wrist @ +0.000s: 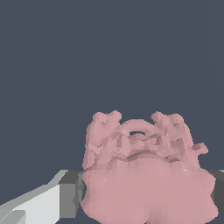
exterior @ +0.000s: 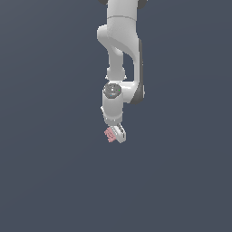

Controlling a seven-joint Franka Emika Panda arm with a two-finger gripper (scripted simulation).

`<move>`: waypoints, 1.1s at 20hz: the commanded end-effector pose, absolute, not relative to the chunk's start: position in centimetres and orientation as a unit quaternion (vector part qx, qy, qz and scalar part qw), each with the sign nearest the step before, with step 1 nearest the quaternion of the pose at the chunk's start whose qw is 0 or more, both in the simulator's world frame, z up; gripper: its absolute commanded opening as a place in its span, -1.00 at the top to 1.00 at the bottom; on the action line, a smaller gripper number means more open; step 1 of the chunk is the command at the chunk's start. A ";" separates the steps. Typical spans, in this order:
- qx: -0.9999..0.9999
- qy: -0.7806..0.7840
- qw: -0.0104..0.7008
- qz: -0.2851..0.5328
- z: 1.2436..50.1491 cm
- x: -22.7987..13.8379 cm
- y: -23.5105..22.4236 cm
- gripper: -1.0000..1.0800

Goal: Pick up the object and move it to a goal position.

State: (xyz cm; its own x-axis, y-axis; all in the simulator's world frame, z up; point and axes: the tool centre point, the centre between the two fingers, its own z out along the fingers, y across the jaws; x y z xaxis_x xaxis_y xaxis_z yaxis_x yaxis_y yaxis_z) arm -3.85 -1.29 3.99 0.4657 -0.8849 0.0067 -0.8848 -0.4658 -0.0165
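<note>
The object (exterior: 109,135) is a tiny pale pink lumpy thing with small spikes. In the exterior view it sits at the tip of my white gripper (exterior: 114,135), on the finger's left side. In the wrist view the object (wrist: 144,175) fills the middle, pressed between the two grey finger pads (wrist: 70,197), one on each side of it. My gripper (wrist: 144,199) is shut on the object. The arm hangs down from the top of the exterior view.
A plain dark blue-grey surface (exterior: 45,158) lies all around. No other object, container or marker shows in either view.
</note>
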 end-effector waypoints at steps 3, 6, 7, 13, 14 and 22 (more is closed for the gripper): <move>-0.858 0.513 0.000 0.000 2.5 -4.4 -0.9 1.00; -0.858 0.513 0.000 0.000 2.5 -4.4 -0.9 1.00; -0.858 0.513 0.000 0.000 2.5 -4.4 -0.9 1.00; -0.854 0.519 0.006 -0.011 4.3 -3.5 -1.5 1.00; -0.854 0.519 0.006 -0.011 4.6 -3.5 -1.4 1.00; -0.855 0.518 0.004 -0.008 8.4 -2.9 1.0 1.00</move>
